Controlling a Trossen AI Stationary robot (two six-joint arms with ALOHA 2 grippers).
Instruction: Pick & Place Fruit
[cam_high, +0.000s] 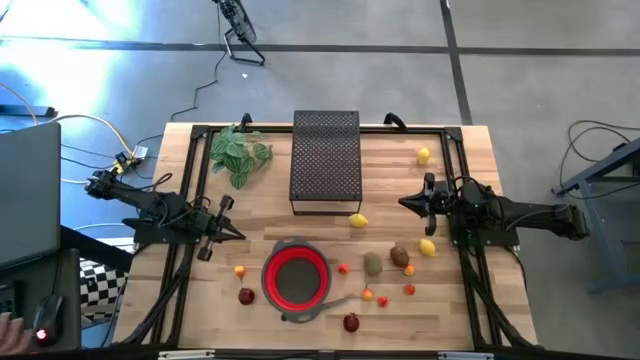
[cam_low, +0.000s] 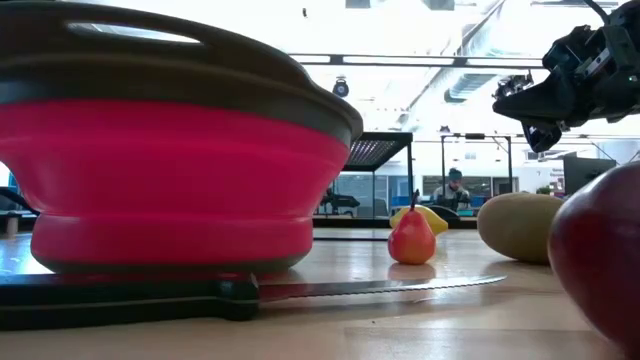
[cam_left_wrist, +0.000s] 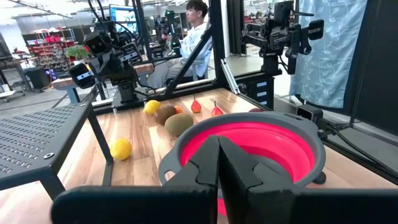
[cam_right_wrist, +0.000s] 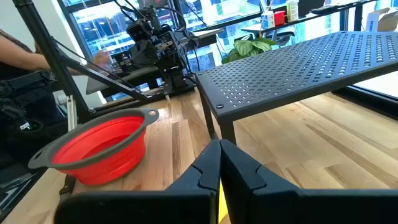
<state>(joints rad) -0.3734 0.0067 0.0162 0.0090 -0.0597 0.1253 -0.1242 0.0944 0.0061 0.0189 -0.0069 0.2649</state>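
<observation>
Looking down from the high view, I am keeping both arms waiting: the left gripper (cam_high: 232, 234) is hanging at the tabletop's (cam_high: 455, 310) left side with fingers clenched on nothing, and the right gripper (cam_high: 408, 203) is hovering at the right side, equally clenched and empty. The fruit is lying scattered around the red collapsible bowl (cam_high: 295, 277), which I am seeing empty; a lemon (cam_high: 358, 221) sits just beside the black perforated rack (cam_high: 325, 155), nearest the right arm. I am judging that lemon the best first pick: spread the fingers before descending, straddle it squarely, since it will roll.

Checking the low view, a small pear-shaped fruit (cam_low: 412, 238) is standing near the bowl beside a knife (cam_low: 240, 292).

Moving to the left wrist view, the bowl's inside (cam_left_wrist: 261, 146) is showing bare.

Turning to the right wrist view, the bowl (cam_right_wrist: 99, 149) again holds nothing.
</observation>
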